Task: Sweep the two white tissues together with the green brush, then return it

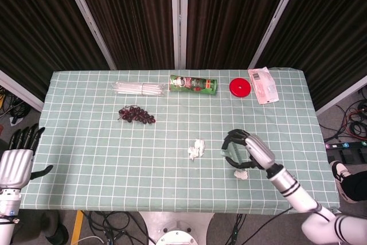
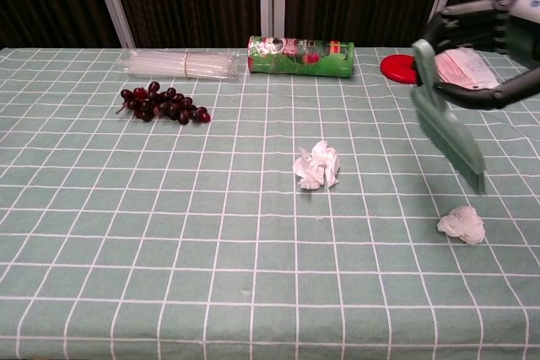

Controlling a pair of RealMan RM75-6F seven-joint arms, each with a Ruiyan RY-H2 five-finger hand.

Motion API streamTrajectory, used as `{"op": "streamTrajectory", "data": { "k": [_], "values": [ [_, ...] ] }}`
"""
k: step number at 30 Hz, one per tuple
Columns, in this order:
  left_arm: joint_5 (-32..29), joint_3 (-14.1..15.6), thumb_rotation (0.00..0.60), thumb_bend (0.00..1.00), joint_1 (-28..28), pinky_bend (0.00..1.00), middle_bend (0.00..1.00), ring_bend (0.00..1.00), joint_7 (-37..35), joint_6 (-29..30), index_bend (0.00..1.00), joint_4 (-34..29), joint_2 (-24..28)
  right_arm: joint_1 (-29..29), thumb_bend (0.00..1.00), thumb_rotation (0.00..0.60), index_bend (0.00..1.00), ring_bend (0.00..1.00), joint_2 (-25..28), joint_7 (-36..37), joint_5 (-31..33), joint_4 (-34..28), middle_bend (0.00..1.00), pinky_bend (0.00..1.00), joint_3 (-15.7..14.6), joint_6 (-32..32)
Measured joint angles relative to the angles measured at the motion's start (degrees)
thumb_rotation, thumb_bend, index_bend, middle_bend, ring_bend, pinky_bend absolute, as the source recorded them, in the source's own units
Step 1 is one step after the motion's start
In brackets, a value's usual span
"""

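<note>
Three white tissues lie on the green checked tablecloth, two together and one well apart. Two crumpled tissues sit together near the middle of the table; the other tissue lies nearer the front right edge. There is one green brush, and the right hand holds it, fingers curled around the handle end. In the chest view the brush slants downward with its lower tip hanging just above the right-hand tissue, not touching the cloth. From the head view the same hand sits right beside that tissue, partly covering it.

The left hand is off the table's left edge, holding nothing, its fingers spread and pointing up.

Along the far side of the table I count one bundle of clear straws, one green cylindrical can lying on its side, one red lid and one flat plastic packet near the far right corner. One bunch of dark red grapes lies in front of the straws.

All of these stand well away from the tissues, and only bare cloth lies between the two together and the third.
</note>
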Motion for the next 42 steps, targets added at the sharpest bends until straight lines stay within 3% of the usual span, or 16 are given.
{"op": "streamTrajectory", "data": {
  "k": [3, 8, 19, 30, 42],
  "values": [
    [0.2, 0.0, 0.600, 0.00, -0.3, 0.03, 0.01, 0.00, -0.2, -0.2, 0.07, 0.1, 0.0, -5.3, 0.57, 0.600, 0.77, 0.32, 2.3, -5.6, 2.4, -5.3, 0.66, 0.21, -0.4, 1.9],
    [0.4, 0.2, 0.600, 0.00, -0.5, 0.03, 0.01, 0.00, -0.6, -0.5, 0.07, 0.4, -0.3, -10.8, 0.56, 0.600, 0.77, 0.32, 2.8, -11.8, 3.7, -7.9, 0.66, 0.20, -0.8, 3.9],
    [0.4, 0.6, 0.600, 0.00, -0.4, 0.03, 0.01, 0.00, -2.1, -0.4, 0.07, 1.8, -0.9, -16.0, 0.57, 0.600, 0.77, 0.32, -6.8, -15.6, 5.4, -4.9, 0.66, 0.17, 1.2, 2.9],
    [0.5, 0.9, 0.600, 0.00, 0.0, 0.03, 0.01, 0.00, -4.5, -0.1, 0.07, 3.6, -1.4, -16.9, 0.57, 0.600, 0.77, 0.32, -18.9, -20.2, 7.7, 3.4, 0.66, 0.17, 8.4, -0.4],
    [0.0, 1.0, 0.600, 0.00, 0.3, 0.03, 0.01, 0.00, -5.3, -0.2, 0.07, 4.3, -1.8, -8.3, 0.57, 0.600, 0.77, 0.32, -24.9, -19.7, 8.3, 9.9, 0.66, 0.17, 17.6, -9.6]
  ]
}}
